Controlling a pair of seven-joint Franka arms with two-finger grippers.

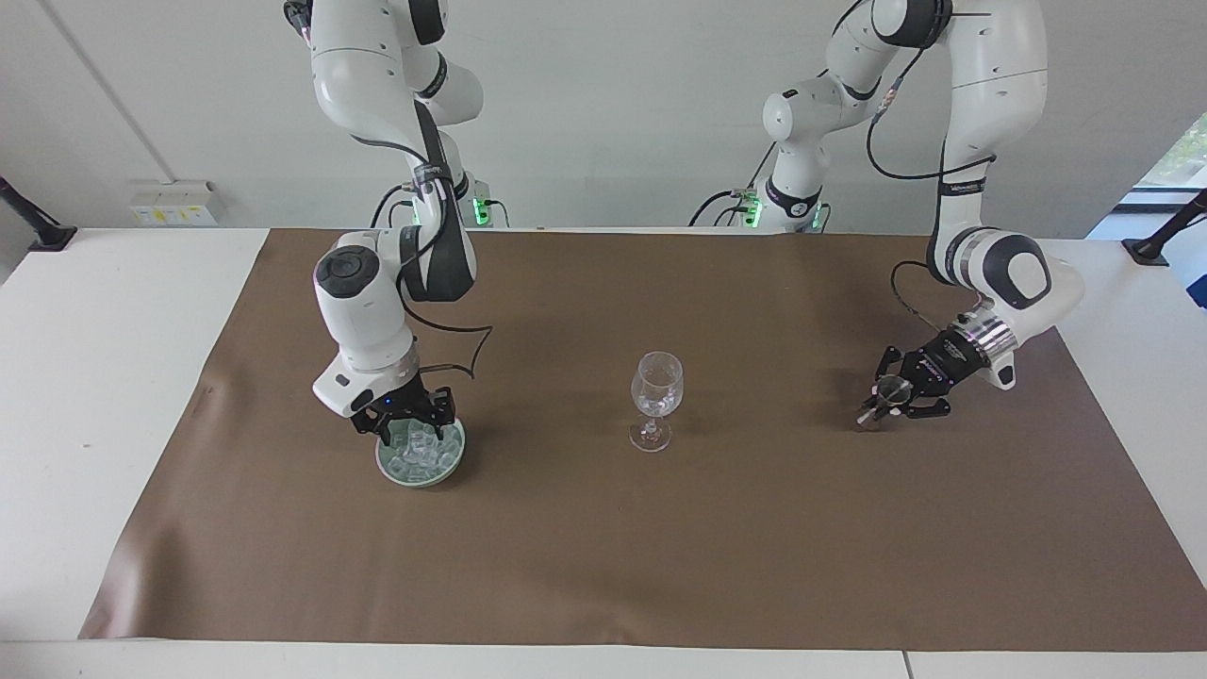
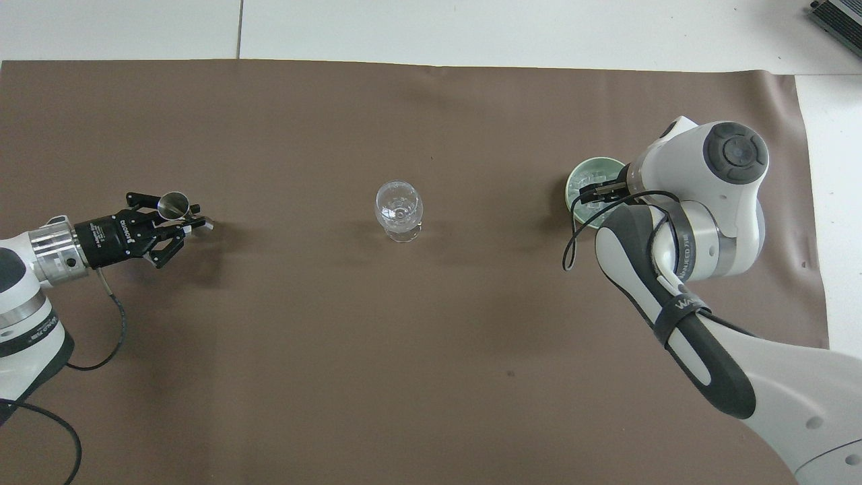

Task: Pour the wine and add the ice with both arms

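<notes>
Ice point(image 1: 420, 451) lies heaped in a green bowl point(image 1: 443, 471) at the lower left of the facing view, on the worktop's brown mat point(image 1: 603, 566). The right gripper point(image 1: 401, 422), down in the heap, is seemingly mid-pinch; whether it has a cube I cannot tell, and overhead the arm hides it. Centre frame stands the wine glass point(image 1: 655, 396). The left gripper point(image 1: 891, 401), at the facing view's right, is clamped on a small metal cup point(image 2: 173, 202), whose open mouth shows best overhead, apparently setting it down.
</notes>
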